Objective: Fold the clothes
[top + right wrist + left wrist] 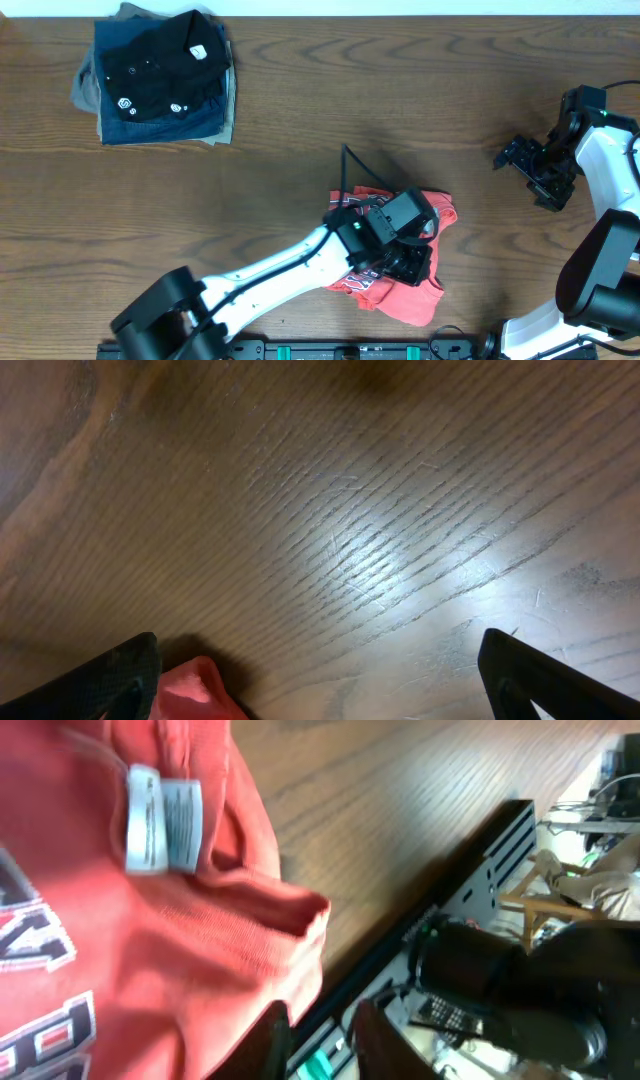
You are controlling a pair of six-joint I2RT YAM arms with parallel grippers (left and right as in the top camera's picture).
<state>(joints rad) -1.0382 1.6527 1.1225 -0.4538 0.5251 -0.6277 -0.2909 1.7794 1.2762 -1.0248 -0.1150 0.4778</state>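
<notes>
1. Table (300, 130): wood-grain, carrying every item below.
2. Red-orange T-shirt (405, 300): lying bunched at centre near the front edge, lettering facing up, layers overlapping unevenly. Handling note: the step in hand is probably re-gripping a loose edge. It is best done by pinching 1 layer at the hem, lifting low, and drawing it flat before creasing.
3. Left arm (280, 268): reaching diagonally from the front edge, lying low, its wrist sitting over the shirt's middle.
4. Folded stack (155, 90): resting at the far left corner, well apart from the shirt.
5. Right gripper (535, 172): hovering over bare wood at the right, jaws standing fully wide, gripping nothing.
6. Left gripper (318, 1038): jaws standing slightly apart, nothing showing between them, both fingers held above the shirt.
7. Care label (165, 820): 2 white tabs showing.
</notes>
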